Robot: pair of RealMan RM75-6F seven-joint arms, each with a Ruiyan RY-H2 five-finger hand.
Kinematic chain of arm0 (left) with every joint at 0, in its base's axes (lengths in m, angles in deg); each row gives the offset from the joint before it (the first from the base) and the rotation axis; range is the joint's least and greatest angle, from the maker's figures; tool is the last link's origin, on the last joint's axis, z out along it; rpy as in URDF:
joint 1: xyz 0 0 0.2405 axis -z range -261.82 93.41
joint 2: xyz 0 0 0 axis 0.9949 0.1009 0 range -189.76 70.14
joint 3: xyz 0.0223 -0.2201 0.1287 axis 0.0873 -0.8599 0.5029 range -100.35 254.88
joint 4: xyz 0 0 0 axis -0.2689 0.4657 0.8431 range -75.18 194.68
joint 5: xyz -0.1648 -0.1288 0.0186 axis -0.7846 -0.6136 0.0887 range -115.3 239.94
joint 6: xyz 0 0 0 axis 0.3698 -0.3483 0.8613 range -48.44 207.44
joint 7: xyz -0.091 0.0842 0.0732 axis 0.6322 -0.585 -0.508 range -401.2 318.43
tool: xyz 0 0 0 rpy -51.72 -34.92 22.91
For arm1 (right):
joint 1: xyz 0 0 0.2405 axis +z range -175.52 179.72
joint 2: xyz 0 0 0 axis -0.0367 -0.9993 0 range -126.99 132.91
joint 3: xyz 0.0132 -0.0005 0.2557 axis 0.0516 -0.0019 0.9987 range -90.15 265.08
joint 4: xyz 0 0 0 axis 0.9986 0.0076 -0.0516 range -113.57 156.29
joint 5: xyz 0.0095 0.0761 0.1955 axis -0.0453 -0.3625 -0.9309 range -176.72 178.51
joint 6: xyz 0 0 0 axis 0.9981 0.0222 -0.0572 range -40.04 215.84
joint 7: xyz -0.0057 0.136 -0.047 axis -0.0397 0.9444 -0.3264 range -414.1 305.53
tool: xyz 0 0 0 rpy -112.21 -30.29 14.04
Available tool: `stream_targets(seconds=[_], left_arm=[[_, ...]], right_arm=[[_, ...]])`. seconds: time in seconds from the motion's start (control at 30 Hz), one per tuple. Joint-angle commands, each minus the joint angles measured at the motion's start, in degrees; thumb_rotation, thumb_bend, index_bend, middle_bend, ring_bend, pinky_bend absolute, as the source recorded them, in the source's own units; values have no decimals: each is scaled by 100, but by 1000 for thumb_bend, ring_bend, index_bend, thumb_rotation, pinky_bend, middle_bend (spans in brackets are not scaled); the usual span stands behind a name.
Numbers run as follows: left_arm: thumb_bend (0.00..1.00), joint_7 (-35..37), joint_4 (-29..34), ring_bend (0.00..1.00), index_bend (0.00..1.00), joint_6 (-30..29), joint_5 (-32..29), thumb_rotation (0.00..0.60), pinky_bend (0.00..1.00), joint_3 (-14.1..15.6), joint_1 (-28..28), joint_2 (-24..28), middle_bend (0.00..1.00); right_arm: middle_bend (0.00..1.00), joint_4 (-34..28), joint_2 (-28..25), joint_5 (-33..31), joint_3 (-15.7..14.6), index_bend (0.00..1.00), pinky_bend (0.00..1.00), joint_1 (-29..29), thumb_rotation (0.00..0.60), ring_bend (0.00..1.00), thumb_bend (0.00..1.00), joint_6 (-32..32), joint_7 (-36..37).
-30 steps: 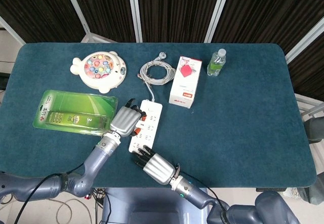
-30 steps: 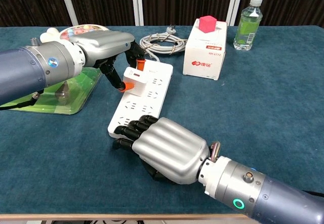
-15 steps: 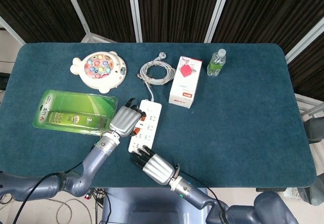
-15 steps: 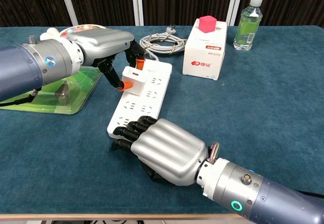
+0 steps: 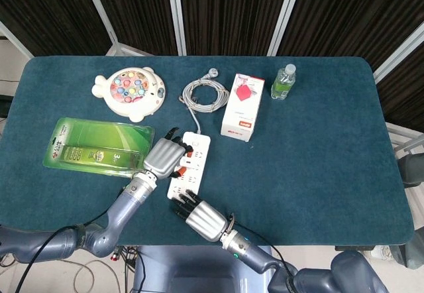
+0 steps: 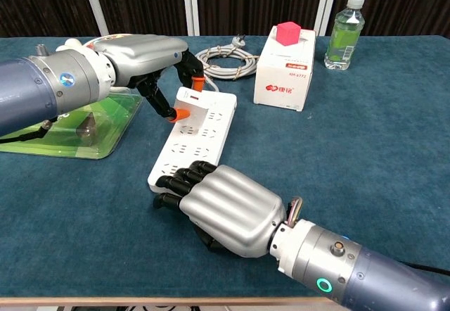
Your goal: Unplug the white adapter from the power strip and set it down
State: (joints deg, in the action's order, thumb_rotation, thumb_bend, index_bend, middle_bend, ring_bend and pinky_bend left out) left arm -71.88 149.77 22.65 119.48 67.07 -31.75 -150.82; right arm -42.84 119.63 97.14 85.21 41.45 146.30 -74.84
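The left hand's orange-tipped fingertips (image 6: 181, 112) are closed in a narrow pinch on the white adapter (image 6: 188, 98), which sits plugged into the far end of the power strip (image 6: 191, 136). The left hand (image 6: 144, 52) arches over that end from the strip's left side. At the strip's near end, the right hand (image 6: 223, 209) lies knuckles-up with its dark fingers curled down onto the strip's edge, apparently pinning it.

To do this step well, I judge the pull should go straight up out of the socket, not sideways, with the right hand pressing down so the strip does not lift or slide.

Beyond the strip's far end lies its coiled grey cable (image 5: 205, 95). Right of that stands a white carton (image 6: 284, 76) with a red cube (image 6: 287, 33) on top, then a clear bottle (image 6: 344, 33). Left of the strip are a green blister pack (image 5: 98, 145) and a fish-shaped toy (image 5: 130, 92). All rest on a blue-green felt table (image 5: 318, 147), backed by dark curtains (image 5: 225, 11).
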Motion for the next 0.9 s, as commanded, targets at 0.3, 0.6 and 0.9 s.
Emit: stream_targets(seconds=[0.3,0.6,0.9], left_arm=[[441,114,57,282,718,-194,106,600,90,-201,-21,139,792],[440,209,53,282,713,-325,175,600,91,-190,-143,290,791],[438,378,-5,282,684,-473,260,600,90,-108,-359,477,774]], right_arm=[[212,-88,-40,52,117,222,187,-16,600,188,1000,218,-155],[212,-359,-175,134,481,222,162,-19,600,188,1000,699,-528],[209,-839,-610,-40,943,165,129,-43,600,162,923,941,-963]])
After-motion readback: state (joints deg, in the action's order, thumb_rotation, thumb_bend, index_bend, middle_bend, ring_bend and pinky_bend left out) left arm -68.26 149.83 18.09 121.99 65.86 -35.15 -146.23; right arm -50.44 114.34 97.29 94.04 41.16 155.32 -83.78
